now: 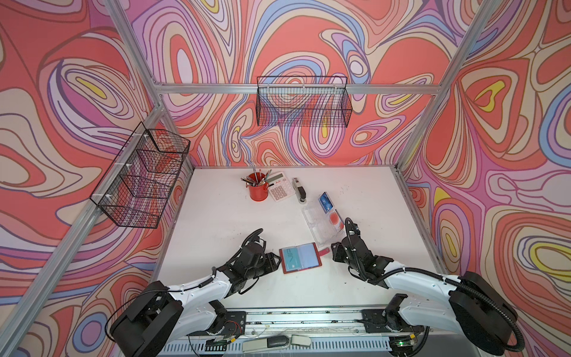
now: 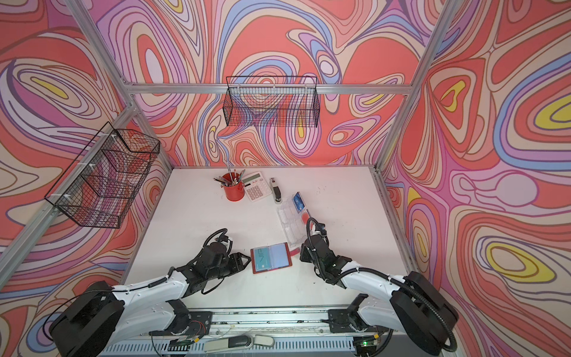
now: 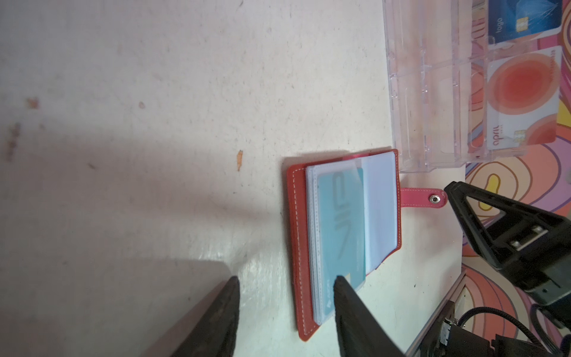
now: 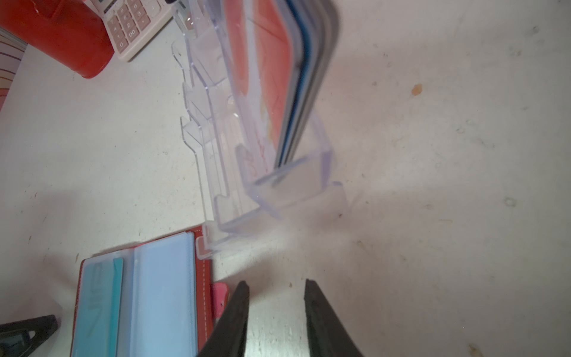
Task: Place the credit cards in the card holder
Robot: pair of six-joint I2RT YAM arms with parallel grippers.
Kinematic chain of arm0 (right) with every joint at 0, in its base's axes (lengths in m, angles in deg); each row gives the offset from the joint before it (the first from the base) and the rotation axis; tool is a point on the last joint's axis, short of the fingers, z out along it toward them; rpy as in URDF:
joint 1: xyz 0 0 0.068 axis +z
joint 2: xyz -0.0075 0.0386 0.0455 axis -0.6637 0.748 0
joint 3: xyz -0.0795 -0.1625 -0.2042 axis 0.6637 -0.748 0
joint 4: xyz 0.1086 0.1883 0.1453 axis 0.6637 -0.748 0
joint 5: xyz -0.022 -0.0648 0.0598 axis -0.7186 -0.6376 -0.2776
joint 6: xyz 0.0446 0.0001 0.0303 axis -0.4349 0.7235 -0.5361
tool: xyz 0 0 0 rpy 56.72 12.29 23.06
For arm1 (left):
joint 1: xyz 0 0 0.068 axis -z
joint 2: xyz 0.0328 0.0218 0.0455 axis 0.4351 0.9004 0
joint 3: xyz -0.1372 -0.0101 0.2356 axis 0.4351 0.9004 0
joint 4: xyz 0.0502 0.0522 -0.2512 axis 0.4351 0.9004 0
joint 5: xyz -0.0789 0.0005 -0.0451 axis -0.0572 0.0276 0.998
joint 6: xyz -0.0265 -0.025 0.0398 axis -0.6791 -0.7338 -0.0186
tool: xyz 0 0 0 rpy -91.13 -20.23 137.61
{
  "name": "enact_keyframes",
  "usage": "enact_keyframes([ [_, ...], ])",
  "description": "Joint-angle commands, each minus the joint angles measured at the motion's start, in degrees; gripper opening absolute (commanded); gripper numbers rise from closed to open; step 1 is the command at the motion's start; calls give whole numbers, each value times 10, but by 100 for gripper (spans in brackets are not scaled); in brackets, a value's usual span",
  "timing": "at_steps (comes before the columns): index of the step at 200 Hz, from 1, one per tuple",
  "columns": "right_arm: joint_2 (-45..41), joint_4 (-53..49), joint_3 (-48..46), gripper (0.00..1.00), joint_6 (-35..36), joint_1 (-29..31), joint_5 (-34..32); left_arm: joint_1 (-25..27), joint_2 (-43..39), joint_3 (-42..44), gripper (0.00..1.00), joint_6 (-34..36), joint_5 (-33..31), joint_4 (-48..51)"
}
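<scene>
The red card holder lies open on the table in both top views, its pink snap tab pointing right. A teal card sits in its left clear sleeve. A blue credit card and a pale one with a red circle stand in the clear tray. My left gripper is open at the holder's left edge, one finger over the teal card's corner and the red cover between the fingers. My right gripper is open over bare table, just beside the snap tab.
At the back of the table stand a red cup of pencils, a calculator and a stapler. The clear tray nearly touches the holder's far right corner. Wire baskets hang on the back and left walls.
</scene>
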State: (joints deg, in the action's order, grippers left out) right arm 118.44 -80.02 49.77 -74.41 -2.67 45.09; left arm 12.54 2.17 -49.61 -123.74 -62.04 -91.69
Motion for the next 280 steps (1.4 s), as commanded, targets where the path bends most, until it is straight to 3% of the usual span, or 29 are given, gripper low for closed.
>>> enact_keyframes([
  [1,-3,43,-8,30,24,-5,58,3,-4,-12,51,-2,-4,-6],
  [65,17,69,-19,28,30,-12,85,3,-1,-13,51,-1,-7,-7],
  [120,34,78,-17,13,32,-14,92,3,3,-14,51,1,-9,-9],
  [148,39,82,-14,0,32,-13,101,3,6,-15,51,1,-9,-9],
  [218,34,125,-31,0,-24,-14,154,3,45,-17,52,-7,4,-42],
  [280,44,202,-73,0,-78,-8,179,3,159,-22,51,-42,68,-176],
])
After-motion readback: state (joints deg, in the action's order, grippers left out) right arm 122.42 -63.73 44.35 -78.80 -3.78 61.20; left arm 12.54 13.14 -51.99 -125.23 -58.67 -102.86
